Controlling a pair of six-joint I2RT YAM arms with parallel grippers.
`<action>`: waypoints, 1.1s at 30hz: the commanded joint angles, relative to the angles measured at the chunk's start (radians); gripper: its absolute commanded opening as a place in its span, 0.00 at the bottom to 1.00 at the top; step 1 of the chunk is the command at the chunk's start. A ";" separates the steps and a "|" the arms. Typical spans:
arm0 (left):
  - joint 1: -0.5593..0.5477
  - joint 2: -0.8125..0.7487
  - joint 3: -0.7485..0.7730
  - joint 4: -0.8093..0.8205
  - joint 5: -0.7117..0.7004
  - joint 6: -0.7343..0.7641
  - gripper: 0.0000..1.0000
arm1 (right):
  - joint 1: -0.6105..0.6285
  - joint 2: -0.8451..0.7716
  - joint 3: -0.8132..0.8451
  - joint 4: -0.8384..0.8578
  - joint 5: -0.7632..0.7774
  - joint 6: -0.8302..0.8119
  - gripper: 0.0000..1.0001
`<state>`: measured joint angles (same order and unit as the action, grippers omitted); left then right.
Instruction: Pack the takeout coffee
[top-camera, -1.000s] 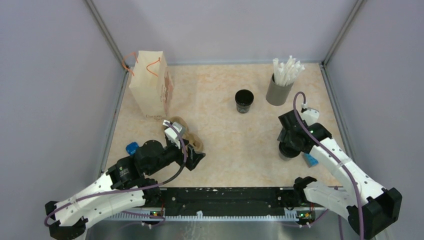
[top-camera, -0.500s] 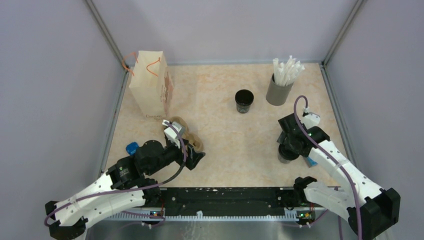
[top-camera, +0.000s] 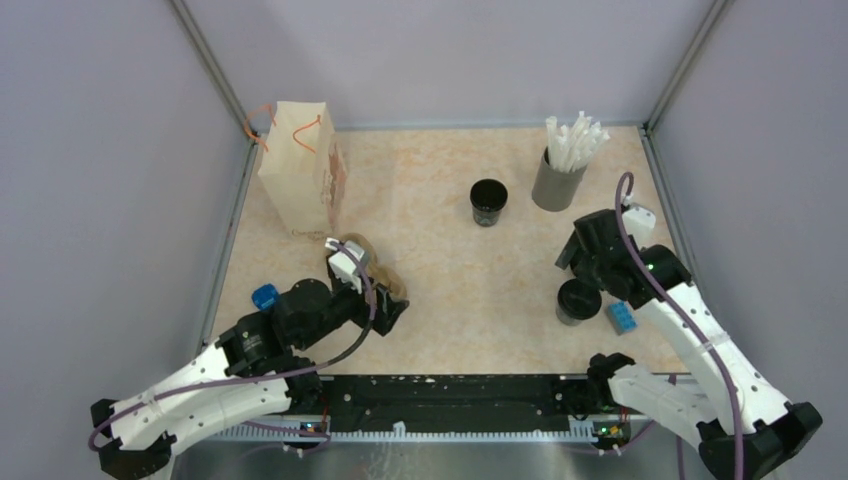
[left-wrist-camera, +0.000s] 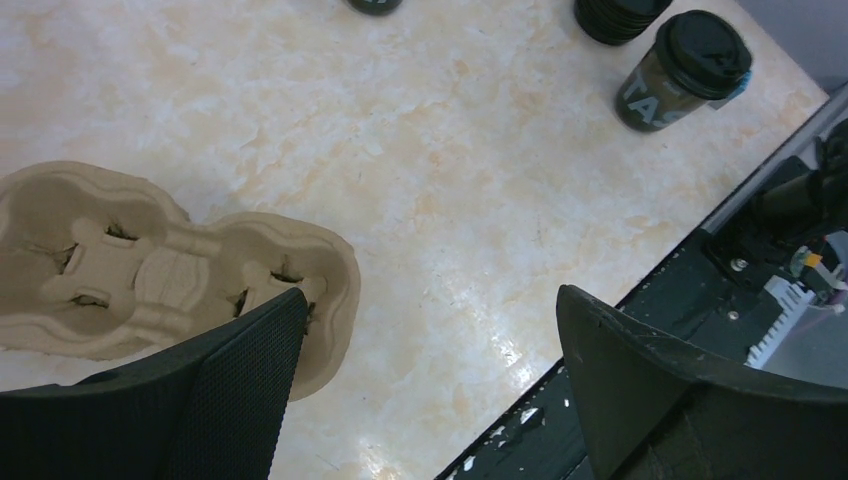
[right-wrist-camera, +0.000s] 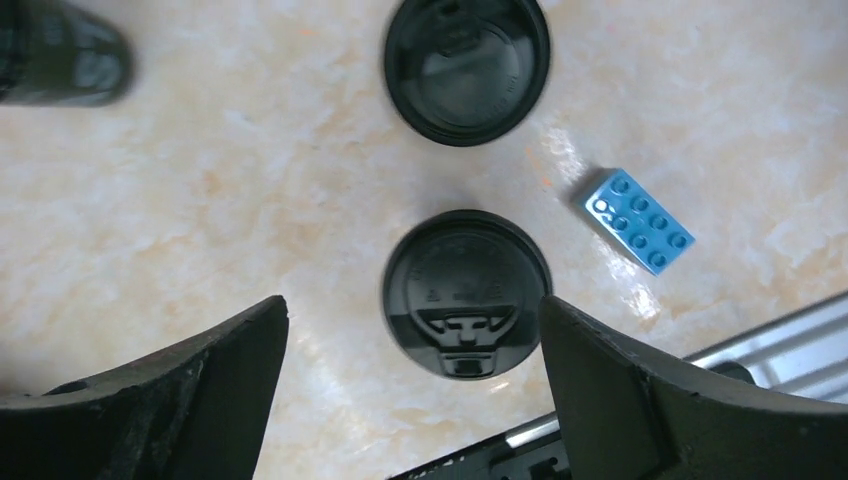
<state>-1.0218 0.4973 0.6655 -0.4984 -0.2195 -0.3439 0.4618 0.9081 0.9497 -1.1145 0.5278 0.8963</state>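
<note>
Now my right gripper (right-wrist-camera: 412, 318) hangs spread wide over the lidded coffee cup (right-wrist-camera: 466, 292), clear on both sides; my left gripper (left-wrist-camera: 430, 302), equally wide, overhangs one edge of the cup carrier (left-wrist-camera: 150, 268).

On my right wrist camera, the dark cup (right-wrist-camera: 55, 55) far up-left of the lidded coffee cup (right-wrist-camera: 466, 292) is blurred and cropped by the frame. Overhead, my left arm (top-camera: 300, 320) hides much of the cup carrier (top-camera: 390, 283), well left of that cup.

Dark coffee cup (top-camera: 577, 300), black lid fitted, stands upright at front right. Moulded pulp carrier (left-wrist-camera: 150, 270) lies flat, wells up, front left. Brown paper bag (top-camera: 298, 170) stands upright, rear left.
</note>
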 joint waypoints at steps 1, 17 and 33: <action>-0.004 0.070 0.050 -0.048 -0.127 -0.031 0.99 | -0.007 -0.027 0.131 0.034 -0.170 -0.161 0.90; 0.256 0.374 0.411 -0.006 -0.370 -0.096 0.99 | 0.281 -0.152 -0.094 0.361 -0.400 -0.245 0.83; 0.700 0.775 0.893 -0.006 -0.354 0.327 0.98 | 0.495 -0.040 -0.089 0.533 -0.377 -0.193 0.82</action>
<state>-0.3687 1.2030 1.5017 -0.5377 -0.5961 -0.1734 0.9466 0.8963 0.8062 -0.6468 0.1619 0.6903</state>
